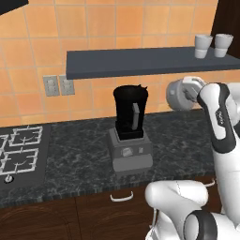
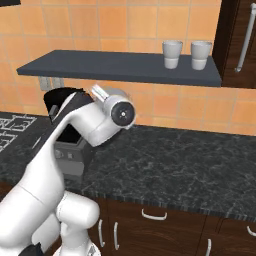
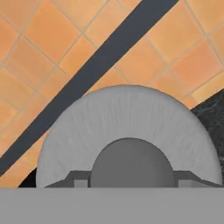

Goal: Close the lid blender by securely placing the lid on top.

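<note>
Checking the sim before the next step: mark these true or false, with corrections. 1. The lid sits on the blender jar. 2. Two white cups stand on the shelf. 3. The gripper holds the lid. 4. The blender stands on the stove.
1. False: the lid is held in the air, right of the blender.
2. True: cups on the shelf.
3. True: gripper around its knob.
4. False: it stands on the counter.

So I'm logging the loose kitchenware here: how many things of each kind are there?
blender: 1
lid, held at the gripper: 1
white cups on the shelf: 2
Total: 4
</note>
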